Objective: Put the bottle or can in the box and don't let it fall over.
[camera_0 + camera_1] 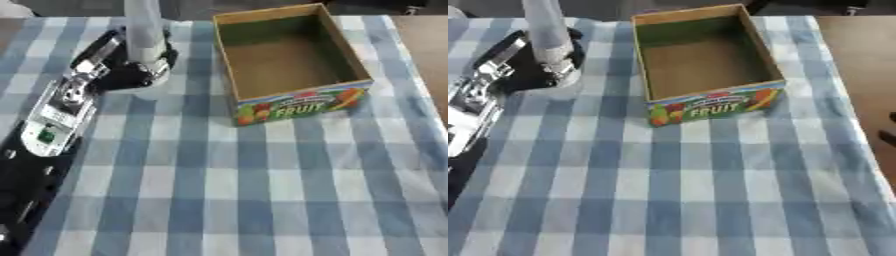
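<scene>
One pale upright bottle point(144, 37), one open cardboard fruit box point(297, 107), left hand point(131, 70) at bottle's base, gripping it, checked tablecloth point(262, 190)

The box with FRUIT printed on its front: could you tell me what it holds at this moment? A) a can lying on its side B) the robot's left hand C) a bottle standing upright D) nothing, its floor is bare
D: the box is open at the top and its brown floor shows bare, while the bottle is held in the air outside it to the left, with the left hand at its base.
</scene>
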Controlling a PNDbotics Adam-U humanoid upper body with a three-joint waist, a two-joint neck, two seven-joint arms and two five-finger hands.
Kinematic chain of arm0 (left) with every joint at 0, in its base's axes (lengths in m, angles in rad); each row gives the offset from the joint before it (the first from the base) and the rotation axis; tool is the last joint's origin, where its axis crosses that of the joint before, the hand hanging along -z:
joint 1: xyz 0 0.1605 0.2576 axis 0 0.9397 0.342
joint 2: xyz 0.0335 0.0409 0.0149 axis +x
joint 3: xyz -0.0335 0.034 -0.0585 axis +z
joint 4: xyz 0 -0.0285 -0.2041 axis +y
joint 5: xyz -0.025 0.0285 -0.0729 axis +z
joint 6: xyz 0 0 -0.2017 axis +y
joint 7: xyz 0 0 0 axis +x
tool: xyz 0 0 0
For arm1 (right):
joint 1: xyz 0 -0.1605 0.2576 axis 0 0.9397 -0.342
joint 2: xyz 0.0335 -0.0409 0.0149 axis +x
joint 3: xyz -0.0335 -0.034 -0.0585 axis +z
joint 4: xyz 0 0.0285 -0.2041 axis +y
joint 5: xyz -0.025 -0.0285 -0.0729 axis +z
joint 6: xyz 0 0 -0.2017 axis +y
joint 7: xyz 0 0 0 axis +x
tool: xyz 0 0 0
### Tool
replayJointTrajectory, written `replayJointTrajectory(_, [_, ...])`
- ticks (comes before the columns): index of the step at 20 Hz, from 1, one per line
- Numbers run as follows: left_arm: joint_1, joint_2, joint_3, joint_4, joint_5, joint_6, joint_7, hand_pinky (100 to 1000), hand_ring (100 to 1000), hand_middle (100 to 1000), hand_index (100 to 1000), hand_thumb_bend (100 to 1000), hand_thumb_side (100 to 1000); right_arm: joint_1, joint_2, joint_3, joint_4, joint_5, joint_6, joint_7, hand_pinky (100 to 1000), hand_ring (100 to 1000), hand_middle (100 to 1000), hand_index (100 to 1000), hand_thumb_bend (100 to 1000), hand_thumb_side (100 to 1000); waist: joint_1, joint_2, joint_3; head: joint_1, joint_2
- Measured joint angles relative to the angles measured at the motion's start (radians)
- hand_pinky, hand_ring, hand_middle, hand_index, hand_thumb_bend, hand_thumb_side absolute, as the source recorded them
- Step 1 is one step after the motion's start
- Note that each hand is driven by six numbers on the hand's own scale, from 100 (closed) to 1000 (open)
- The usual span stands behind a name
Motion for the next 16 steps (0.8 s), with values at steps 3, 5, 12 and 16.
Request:
replayJointTrajectory(3, [-0.046,-0.006,-0.01,-0.009,0.011,0.006,0.002,1000,620,796,321,100,365,0.0,0.0,0.001,0.0,0.0,-0.001,0.001,882,1000,1000,1000,100,692,0.002,0.0,-0.008,0.004,0.0])
replayJointTrajectory(5, [-0.075,-0.016,-0.015,-0.009,0.014,0.009,0.004,1000,621,805,319,100,371,-0.001,0.0,0.001,0.0,0.0,-0.001,0.002,881,1000,1000,1000,100,692,0.006,0.0,-0.015,0.009,-0.001])
replayJointTrajectory(12, [-0.149,-0.068,-0.026,0.032,0.008,0.011,0.019,1000,620,816,318,100,404,-0.014,0.0,0.007,0.001,0.0,0.003,0.01,882,1000,1000,1000,100,696,0.015,0.001,-0.044,0.034,-0.015])
replayJointTrajectory(16, [-0.197,-0.112,-0.027,0.085,-0.002,0.014,0.04,1000,619,816,317,100,431,-0.027,0.0,0.014,0.001,0.0,0.008,0.016,882,1000,1000,1000,100,698,0.021,0.01,-0.068,0.056,-0.028])
